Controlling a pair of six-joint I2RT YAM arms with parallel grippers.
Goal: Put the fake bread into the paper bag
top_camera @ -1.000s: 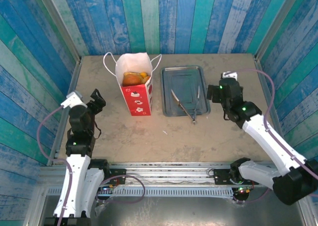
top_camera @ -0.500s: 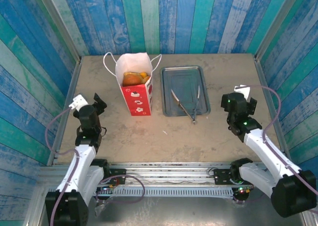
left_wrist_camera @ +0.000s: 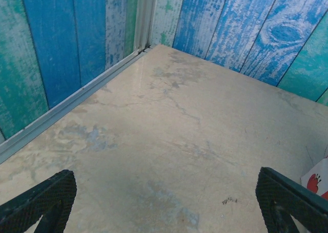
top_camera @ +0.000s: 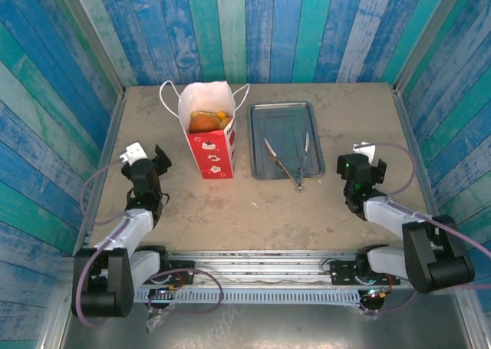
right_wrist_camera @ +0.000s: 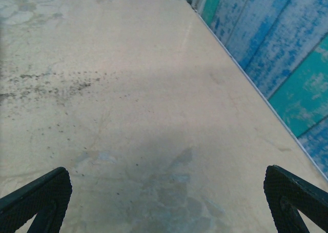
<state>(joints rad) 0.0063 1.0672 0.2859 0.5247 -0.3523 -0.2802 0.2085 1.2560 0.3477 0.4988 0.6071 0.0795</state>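
The paper bag [top_camera: 209,146] stands to the right of the left gripper [top_camera: 156,159], with the fake bread [top_camera: 207,121] in it. The tray [top_camera: 282,126] lies left of the right gripper [top_camera: 359,163], beside the bag. The tongs [top_camera: 288,161] lie on the tray.

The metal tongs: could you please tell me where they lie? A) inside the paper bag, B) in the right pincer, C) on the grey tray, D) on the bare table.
C: the tongs lie on the grey tray, beside the paper bag.
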